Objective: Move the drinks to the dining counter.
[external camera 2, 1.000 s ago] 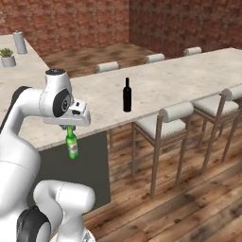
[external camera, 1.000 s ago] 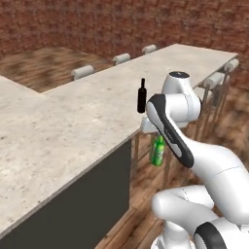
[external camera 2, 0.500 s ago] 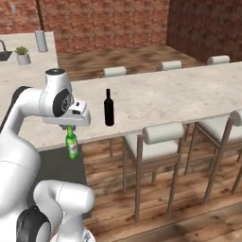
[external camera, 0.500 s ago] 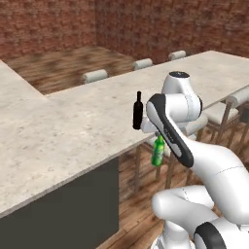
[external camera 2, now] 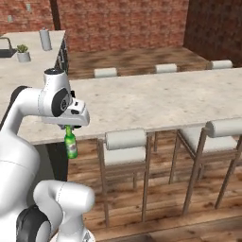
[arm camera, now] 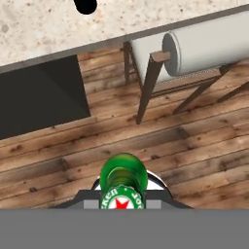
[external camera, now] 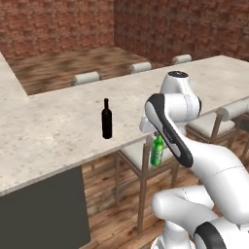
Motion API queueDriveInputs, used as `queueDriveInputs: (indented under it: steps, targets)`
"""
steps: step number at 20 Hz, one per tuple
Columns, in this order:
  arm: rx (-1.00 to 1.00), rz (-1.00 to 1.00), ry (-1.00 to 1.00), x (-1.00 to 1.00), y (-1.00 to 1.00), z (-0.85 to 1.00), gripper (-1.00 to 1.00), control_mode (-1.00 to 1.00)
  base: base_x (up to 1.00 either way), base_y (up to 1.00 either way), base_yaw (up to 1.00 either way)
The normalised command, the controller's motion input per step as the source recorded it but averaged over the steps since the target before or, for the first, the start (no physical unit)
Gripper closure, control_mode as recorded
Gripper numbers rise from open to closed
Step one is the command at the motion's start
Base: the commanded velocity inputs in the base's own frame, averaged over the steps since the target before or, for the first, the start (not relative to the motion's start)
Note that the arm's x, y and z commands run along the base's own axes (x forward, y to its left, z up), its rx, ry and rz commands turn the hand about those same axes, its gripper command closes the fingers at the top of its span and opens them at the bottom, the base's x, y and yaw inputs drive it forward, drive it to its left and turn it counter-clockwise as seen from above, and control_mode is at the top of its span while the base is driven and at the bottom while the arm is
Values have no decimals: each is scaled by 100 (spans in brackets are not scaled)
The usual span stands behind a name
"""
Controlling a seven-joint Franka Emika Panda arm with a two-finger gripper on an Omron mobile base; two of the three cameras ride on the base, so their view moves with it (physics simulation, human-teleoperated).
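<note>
**Green bottle held in the air beside the dining counter**

Gripper [external camera 2: 69, 127] clamped narrow on the neck of a small green glass bottle [external camera 2: 71, 144] with a label; same gripper [external camera: 156, 138] seen from the other side, bottle [external camera: 157, 151] hanging straight down below it, upright, body free in the air. Off the counter, over wooden plank floor [arm camera: 194, 141], lower than the countertop level. In the hand view, green bottle [arm camera: 123, 182] seen end-on along its length, red star on the cap, floor beneath.

Just beyond the bottle: pale grey cushioned stool [external camera 2: 125, 146] on dark wooden legs, tucked at the near edge of the long beige speckled stone dining counter [external camera: 58, 121]. Same stool [arm camera: 204, 46] in the hand view as a rolled grey backrest on a brown frame, counter edge [arm camera: 48, 24] above it.

On the counter: tall black wine bottle [external camera: 107, 119], upright, near the front edge, well apart from the held bottle. Round black shape at the top of the hand view [arm camera: 85, 6], likely that bottle, cannot tell for sure.

More grey stools along the far side [external camera: 86, 78] and to the right [external camera 2: 222, 134]. Dark cabinet panel [external camera: 44, 209] under the counter's left part. Red brick wall [external camera 2: 123, 23] behind. Far left in the right base view: a second countertop [external camera 2: 28, 40] with a grey cylindrical canister [external camera 2: 45, 39] and a small potted plant [external camera 2: 22, 53].
</note>
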Motion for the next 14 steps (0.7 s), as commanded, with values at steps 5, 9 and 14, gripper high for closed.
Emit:
queueDriveInputs:
  steps: [5, 9, 14]
  targets:
    - [0, 0, 0, 0, 0, 0, 100, 100, 42, -64, 44]
    - [0, 0, 0, 0, 0, 0, 100, 100, 47, -53, 42]
    - [0, 0, 0, 0, 0, 0, 100, 100, 56, -45, 27]
